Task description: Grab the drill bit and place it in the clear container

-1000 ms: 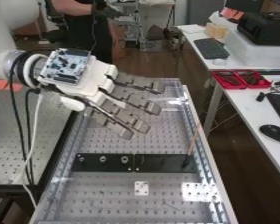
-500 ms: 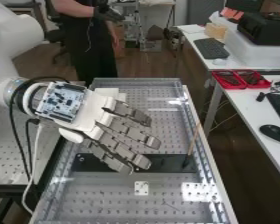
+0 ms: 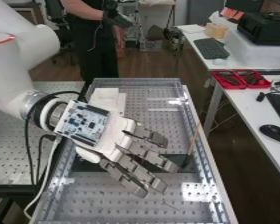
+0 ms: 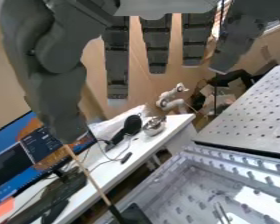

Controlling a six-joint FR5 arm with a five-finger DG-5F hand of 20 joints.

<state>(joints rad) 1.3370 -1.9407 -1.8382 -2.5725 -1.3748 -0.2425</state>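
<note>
Brown wood-look floor [image 3: 148, 64], white side table [image 3: 249, 104] along the high view's right, black office chair [image 3: 55, 14] at the back, perforated grey metal desk [image 3: 101, 200], bright white reflections [image 3: 198, 191] on it

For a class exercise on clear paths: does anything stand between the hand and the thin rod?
Nothing visible does: neither view shows an object between the hand and the rod.
</note>
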